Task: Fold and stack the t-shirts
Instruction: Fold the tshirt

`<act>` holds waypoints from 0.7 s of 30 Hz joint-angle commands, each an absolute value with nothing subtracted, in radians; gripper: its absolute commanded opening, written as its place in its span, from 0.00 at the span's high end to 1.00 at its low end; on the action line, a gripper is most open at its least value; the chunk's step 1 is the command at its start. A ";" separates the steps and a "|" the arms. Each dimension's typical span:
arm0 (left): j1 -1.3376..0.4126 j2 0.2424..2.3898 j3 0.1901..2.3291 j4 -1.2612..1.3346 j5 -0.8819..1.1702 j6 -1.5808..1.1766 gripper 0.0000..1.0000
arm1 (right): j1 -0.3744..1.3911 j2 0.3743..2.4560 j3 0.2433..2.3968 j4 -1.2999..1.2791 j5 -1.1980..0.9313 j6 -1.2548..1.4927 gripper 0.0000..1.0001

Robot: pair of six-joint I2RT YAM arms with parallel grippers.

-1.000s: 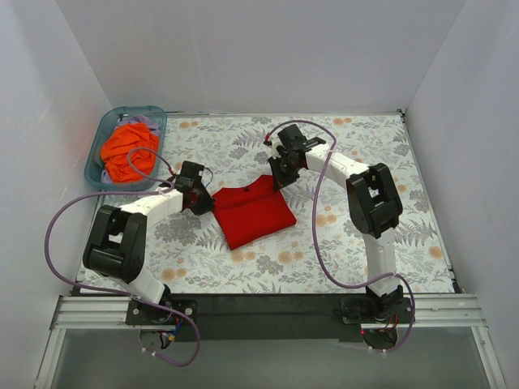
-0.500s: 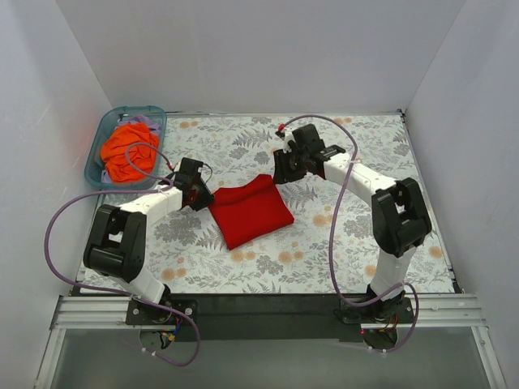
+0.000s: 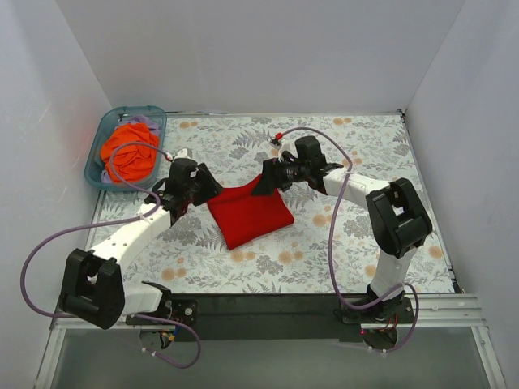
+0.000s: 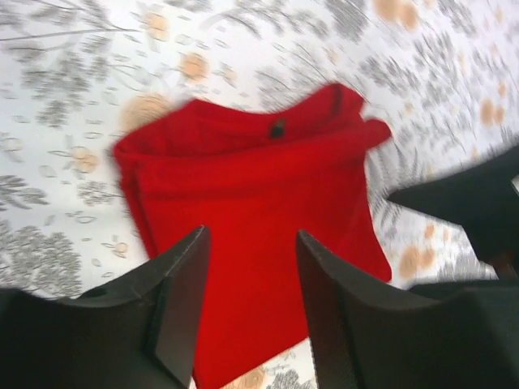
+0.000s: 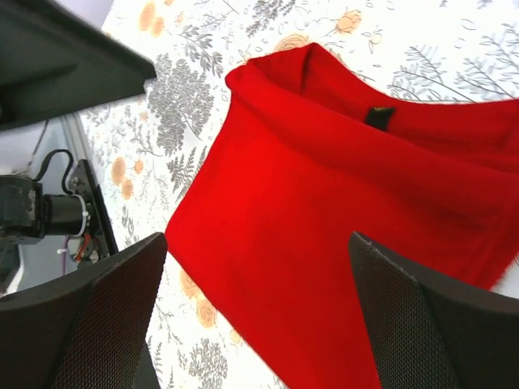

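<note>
The folded red t-shirt [image 3: 250, 212] lies on the flowered table [image 3: 365, 154] between the grippers. Only the wrist views show its small dark neck label [image 4: 277, 128]; no writing is readable. Only the top view shows the orange t-shirt [image 3: 128, 154] in the teal bin [image 3: 138, 109]. The left gripper [image 4: 247, 235] has its jaws partly apart and the right gripper [image 5: 255, 239] has them wide; both are empty.

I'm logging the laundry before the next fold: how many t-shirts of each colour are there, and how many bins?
Red t-shirt: 1
Orange t-shirt: 1
Teal bin: 1
Total: 3
</note>
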State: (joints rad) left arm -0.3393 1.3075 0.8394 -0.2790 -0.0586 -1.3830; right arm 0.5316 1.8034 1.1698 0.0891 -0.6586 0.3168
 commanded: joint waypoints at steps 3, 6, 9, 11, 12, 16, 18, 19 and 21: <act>-0.387 1.321 0.753 -0.151 0.070 -1.407 0.64 | 0.529 1.914 1.239 0.241 -0.821 0.371 0.02; -0.377 1.435 0.776 -0.095 0.058 -1.424 0.72 | 0.525 2.000 1.299 0.277 -0.853 0.396 0.02; -0.328 1.544 0.816 -0.040 0.086 -1.465 0.78 | 0.509 2.091 1.371 0.313 -0.882 0.446 0.01; -0.293 1.618 0.837 -0.014 0.110 -1.479 0.79 | 0.494 2.150 1.402 0.363 -0.899 0.478 0.02; -0.284 1.641 0.862 -0.006 0.115 -1.489 0.79 | 0.489 2.170 1.432 0.377 -0.903 0.518 0.02; -0.259 1.778 0.919 -0.006 0.156 -1.503 0.82 | 0.459 2.275 1.485 0.434 -0.890 0.600 0.01; -0.256 1.837 0.930 -0.005 0.169 -1.506 0.82 | 0.445 2.310 1.499 0.454 -0.885 0.626 0.02; -0.256 1.850 0.931 -0.006 0.166 -1.506 0.82 | 0.440 2.341 1.500 0.462 -0.884 0.649 0.02; -0.247 1.876 0.934 -0.006 0.155 -1.502 0.82 | 0.426 2.370 1.499 0.482 -0.873 0.669 0.02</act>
State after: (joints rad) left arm -0.2539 1.8206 0.9398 0.0269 0.1787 -1.5085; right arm 0.4431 2.3150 1.4796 0.4210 -0.8951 0.6140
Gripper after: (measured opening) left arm 0.177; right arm 0.983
